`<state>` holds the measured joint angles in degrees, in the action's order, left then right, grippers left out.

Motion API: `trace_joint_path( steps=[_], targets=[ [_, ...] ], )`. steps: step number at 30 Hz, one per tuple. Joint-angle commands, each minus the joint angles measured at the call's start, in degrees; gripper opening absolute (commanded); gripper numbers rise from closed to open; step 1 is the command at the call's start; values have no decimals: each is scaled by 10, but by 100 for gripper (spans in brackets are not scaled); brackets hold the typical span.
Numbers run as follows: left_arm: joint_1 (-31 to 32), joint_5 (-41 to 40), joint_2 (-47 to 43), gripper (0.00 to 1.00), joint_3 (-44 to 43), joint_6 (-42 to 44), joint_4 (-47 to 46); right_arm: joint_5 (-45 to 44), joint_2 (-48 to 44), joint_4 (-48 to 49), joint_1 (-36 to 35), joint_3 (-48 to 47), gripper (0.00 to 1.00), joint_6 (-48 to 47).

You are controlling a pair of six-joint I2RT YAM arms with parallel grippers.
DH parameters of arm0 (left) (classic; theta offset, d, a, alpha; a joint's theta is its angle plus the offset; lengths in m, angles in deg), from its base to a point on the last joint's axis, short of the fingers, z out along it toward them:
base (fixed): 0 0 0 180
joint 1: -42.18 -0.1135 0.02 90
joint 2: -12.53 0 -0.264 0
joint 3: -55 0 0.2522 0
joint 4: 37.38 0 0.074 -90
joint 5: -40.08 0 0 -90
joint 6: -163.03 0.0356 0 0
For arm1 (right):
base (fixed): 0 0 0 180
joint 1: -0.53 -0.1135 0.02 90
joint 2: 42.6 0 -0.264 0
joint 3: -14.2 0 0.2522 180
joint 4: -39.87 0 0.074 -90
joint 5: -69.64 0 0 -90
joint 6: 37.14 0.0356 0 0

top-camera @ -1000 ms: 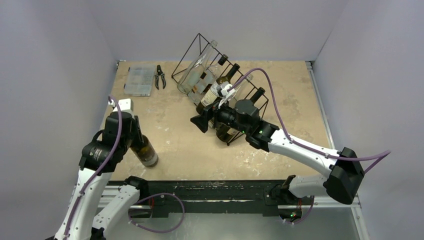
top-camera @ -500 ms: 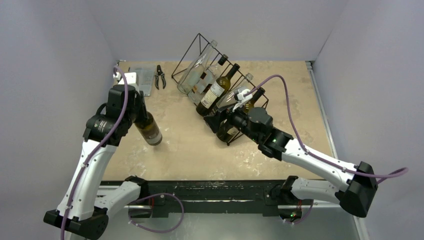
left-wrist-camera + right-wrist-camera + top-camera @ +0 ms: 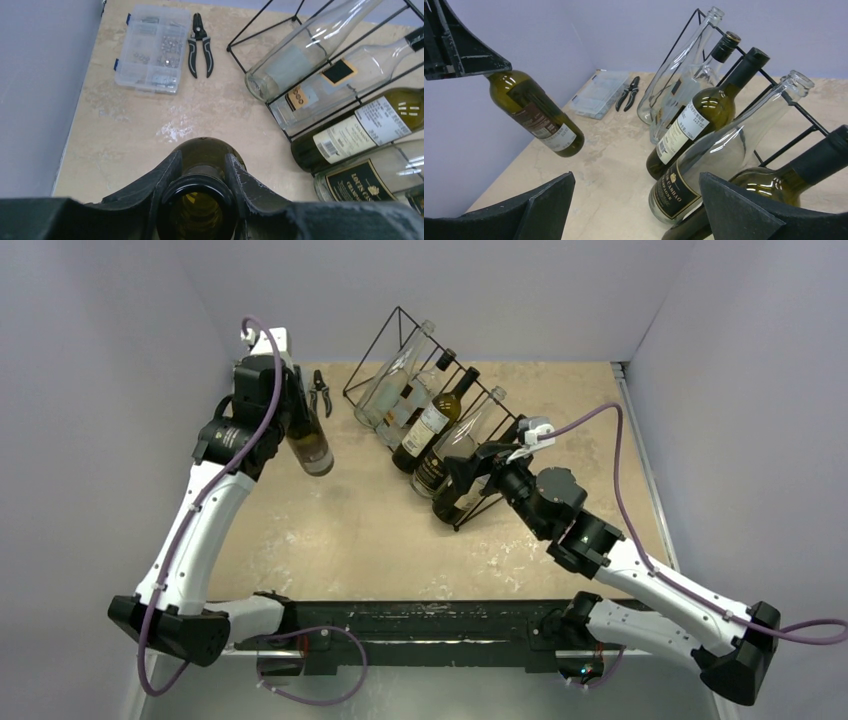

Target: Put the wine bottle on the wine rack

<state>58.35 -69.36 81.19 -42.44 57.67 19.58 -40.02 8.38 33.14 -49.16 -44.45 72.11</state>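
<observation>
My left gripper (image 3: pixel 291 408) is shut on the neck of a dark green wine bottle (image 3: pixel 311 447) and holds it in the air over the table's back left, base hanging down, left of the wine rack (image 3: pixel 371 351). In the left wrist view my fingers (image 3: pixel 170 172) clamp the bottle (image 3: pixel 207 147) just below its open mouth. The black wire rack (image 3: pixel 251 24) holds several bottles lying on its slope. My right gripper (image 3: pixel 470 462) is open and empty at the rack's near right end. Through its wide gap (image 3: pixel 636 192) I see the held bottle (image 3: pixel 539 117) and the rack (image 3: pixel 791 144).
Black-handled pliers (image 3: pixel 320 392) lie at the back of the table, left of the rack. A clear plastic parts box (image 3: pixel 152 47) sits beside the pliers (image 3: pixel 200 45). Grey walls enclose the table on the left, back and right.
My left arm has lifted the green bottle off the near left of the table and carried it toward the back, closer to the rack. My right gripper has drawn back rightward.
</observation>
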Motion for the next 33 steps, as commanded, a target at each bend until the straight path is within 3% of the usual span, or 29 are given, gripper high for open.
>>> trace_joint_path(
  steps=[1,15,33],
  targets=[
    [1,-55,28,0,-68,21,-133,-35,-19,-20,3,-2,99,-6],
    [-4,-70,187,0,-172,70,-257,-72,-37,-64,4,-15,99,-14],
    [-4,-72,399,0,-337,105,-314,-106,-26,-90,18,-37,99,-59]
  ],
)
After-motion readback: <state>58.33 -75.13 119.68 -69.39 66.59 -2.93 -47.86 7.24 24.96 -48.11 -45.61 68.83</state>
